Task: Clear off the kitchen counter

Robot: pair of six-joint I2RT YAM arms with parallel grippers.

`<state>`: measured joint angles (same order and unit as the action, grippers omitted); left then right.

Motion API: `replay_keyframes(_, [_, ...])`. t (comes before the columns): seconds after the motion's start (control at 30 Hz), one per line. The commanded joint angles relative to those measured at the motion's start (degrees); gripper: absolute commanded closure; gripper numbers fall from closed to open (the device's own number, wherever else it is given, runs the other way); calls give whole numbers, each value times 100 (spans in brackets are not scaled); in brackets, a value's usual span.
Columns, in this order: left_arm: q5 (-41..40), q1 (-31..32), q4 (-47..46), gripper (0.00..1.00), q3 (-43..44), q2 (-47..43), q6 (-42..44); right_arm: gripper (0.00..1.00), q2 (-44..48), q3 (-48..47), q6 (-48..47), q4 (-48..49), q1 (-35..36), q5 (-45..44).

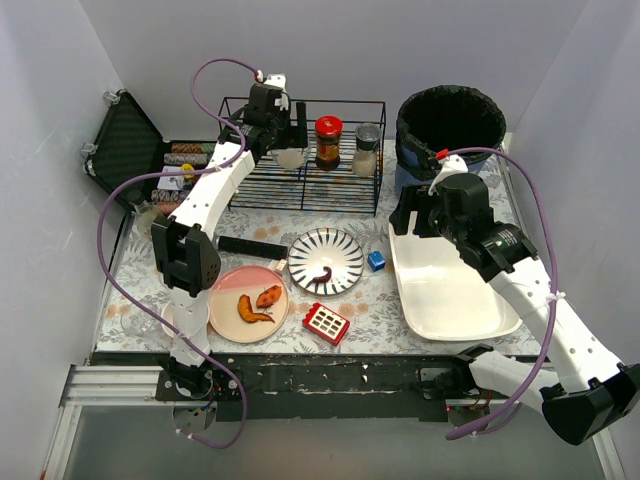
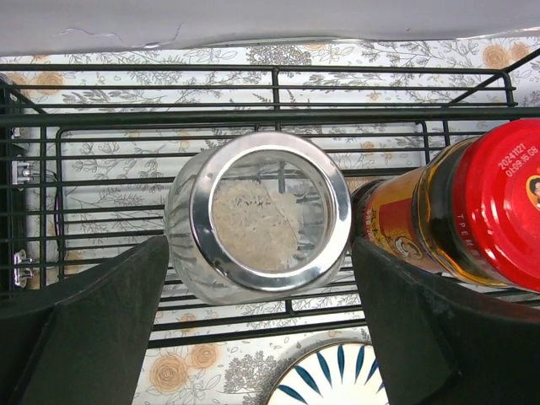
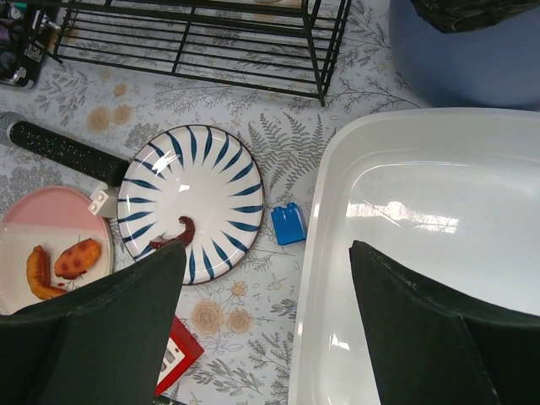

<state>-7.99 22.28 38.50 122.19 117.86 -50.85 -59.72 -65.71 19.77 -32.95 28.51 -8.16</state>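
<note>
The kitchen counter [image 1: 372, 296] fills the middle of the scene, its fern pattern showing between the dishes, and both arms are up above it. Along its far edge sits a black wire rack [image 1: 340, 190], and that's where the left gripper [image 2: 260, 245] is, reaching over the rack's left end. Its fingers are parted wide, one either side of a glass jar [image 2: 253, 215] with a metal-rimmed lid. The jar stands on the rack wires, with the fingers just beside its walls, and I can't tell whether either pad touches the glass. Right next to it is a red-lidded jar [image 2: 472, 211], and a third shaker [image 1: 366, 150] stands further along the rack.

Out on the counter's open middle lies a blue-striped plate [image 3: 190, 202] with a dark scrap on it. A small blue block [image 3: 288, 224] sits just beside the plate. Toward the near edge there's a pink plate [image 1: 248, 303] carrying two orange-brown pieces. A red-and-white item [image 1: 327, 323] lies close to that plate, and a black bar [image 1: 252, 246] lies behind it.

Over at the right edge lies the white tub [image 3: 439, 278]. The right gripper [image 3: 266, 249] hangs above the tub's left rim and the strip of counter beside it, jaws wide apart with nothing between them. A black-lined bin [image 1: 450, 120] takes the far right corner, and an open black case [image 1: 125, 140] the far left.
</note>
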Motion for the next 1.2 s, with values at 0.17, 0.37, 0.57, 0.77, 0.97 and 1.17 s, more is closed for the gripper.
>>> replay_keyframes(0.17, [-168, -31, -62, 2, 41, -501, -65, 13, -13, -47, 71, 184, -4, 96])
replay_keyframes(0.37, [-317, -101, 96, 2, 7, -1019, -179, 13, -13, -12, 36, 192, -4, 87])
replay_keyframes(0.57, [-484, -575, 377, 2, -1011, -1984, -531, 13, 22, 76, 18, 289, -4, 104])
replay_keyframes(0.77, [-993, -944, 368, 2, -2242, -3189, -575, 13, -39, 225, -26, 403, -4, 219])
replay_keyframes(0.97, [-1459, -1410, 325, 2, -2498, -3937, -777, 13, -136, 270, -43, 509, -4, 412])
replay_keyframes(1.17, [-1583, -2576, 465, 2, -2717, -4095, -1023, 13, -180, 217, -157, 500, 5, 526])
